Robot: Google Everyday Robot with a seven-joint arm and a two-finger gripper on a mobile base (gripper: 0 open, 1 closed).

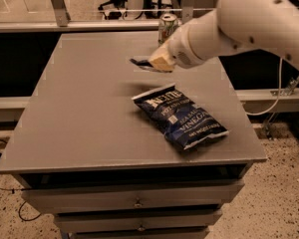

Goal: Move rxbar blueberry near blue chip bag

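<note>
While the claw (158, 63) hung above the back half of the tabletop (79, 118), it was clamped on one end of the rxbar blueberry (139, 62). The bar's dark free end poked out to the left, lifted clear of the surface. The blue chip bag (182, 116) lay flat and slanted nearer the front edge, near the held bar but apart from it. A drink can (167, 25) stood behind the arm at the far edge. The carry step looked to be in hand. Next, by my reckoning, the bar needed lowering onto bare tabletop just beside the bag's upper end, then releasing without landing on the bag.
</note>
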